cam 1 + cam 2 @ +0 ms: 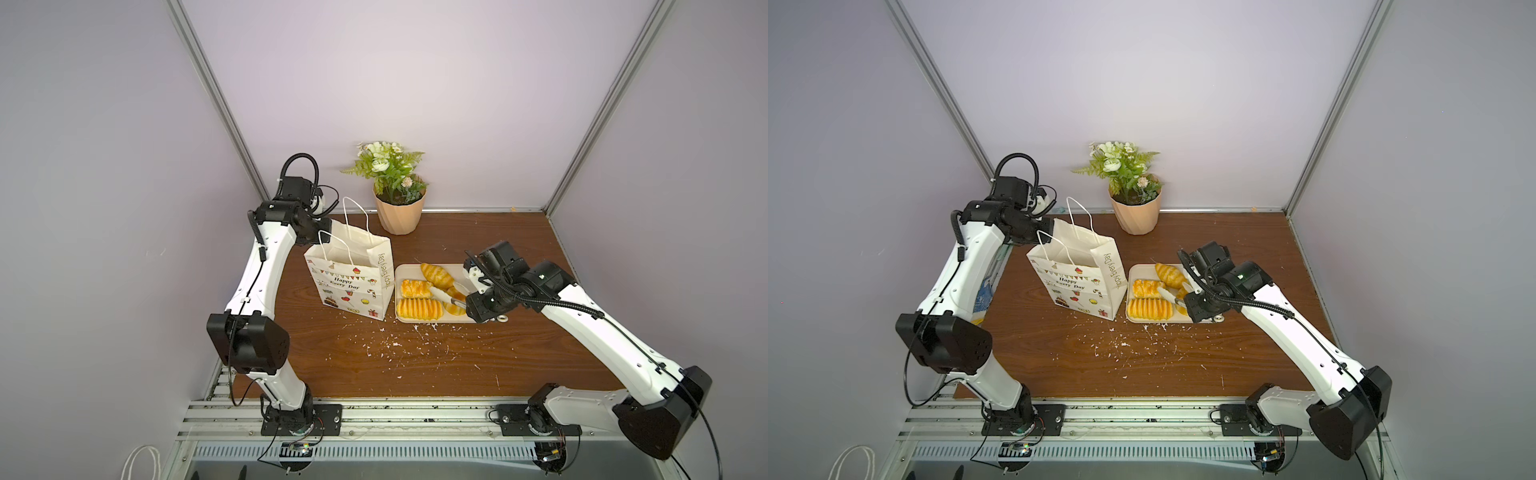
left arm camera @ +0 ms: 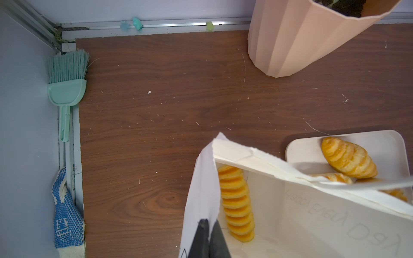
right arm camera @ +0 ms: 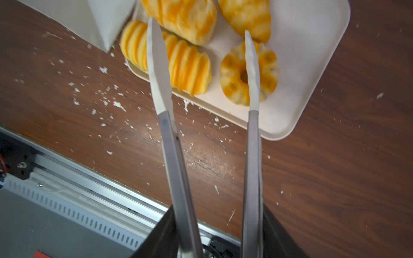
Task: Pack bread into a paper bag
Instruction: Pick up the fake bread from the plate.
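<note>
Crumb-strewn brown table (image 1: 415,365): my left fingers (image 2: 218,239) pinch the paper bag (image 1: 353,282) rim, one loaf (image 2: 235,201) inside. My right fingers (image 3: 277,241) grip tongs (image 3: 165,125), spread above the tray (image 3: 312,67), over its ring (image 3: 232,67) and ridged loaf (image 3: 190,67); I should centre on one and squeeze gently.

Glossy bread (image 3: 190,67) is gleaming on a smooth matt tray (image 3: 312,55); metal tongs (image 3: 169,145) are shining above it, matt paper bag (image 1: 349,286) beside, wood-grain table (image 1: 415,365) beneath.
</note>
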Tool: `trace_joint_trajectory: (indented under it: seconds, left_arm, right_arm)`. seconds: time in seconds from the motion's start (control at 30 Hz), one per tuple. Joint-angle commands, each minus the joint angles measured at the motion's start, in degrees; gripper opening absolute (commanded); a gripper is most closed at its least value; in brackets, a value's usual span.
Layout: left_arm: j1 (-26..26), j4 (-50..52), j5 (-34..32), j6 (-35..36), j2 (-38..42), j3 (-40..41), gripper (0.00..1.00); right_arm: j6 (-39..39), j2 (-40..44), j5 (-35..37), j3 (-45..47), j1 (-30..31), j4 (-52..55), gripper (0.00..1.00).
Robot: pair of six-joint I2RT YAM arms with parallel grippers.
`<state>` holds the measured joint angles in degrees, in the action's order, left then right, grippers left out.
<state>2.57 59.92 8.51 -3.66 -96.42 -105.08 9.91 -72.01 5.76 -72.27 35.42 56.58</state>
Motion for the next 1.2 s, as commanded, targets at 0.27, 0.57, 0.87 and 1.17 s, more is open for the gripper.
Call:
trace_joint_trajectory:
  seconds: [0.27,0.57,0.87,1.17]
  left_arm:
    - [-0.55,0.63,0.11,-0.05,1.32,0.31,0.06]
    - [-0.55,0.64,0.5,-0.04,0.33,-0.05,0.06]
    - [-0.55,0.64,0.63,-0.03,-0.04,-0.21,0.06]
    - [-0.54,0.64,0.91,-0.03,-0.24,-0.26,0.06]
  right_arm:
    - [5.14,0.95,9.17,0.75,-0.87,4.7,0.54]
    - [8.31,0.05,8.89,3.48,-1.49,5.73,0.59]
    - [8.94,-1.47,4.36,2.95,-1.49,1.46,0.59]
    - [8.3,-5.36,3.69,2.67,-1.49,0.75,0.59]
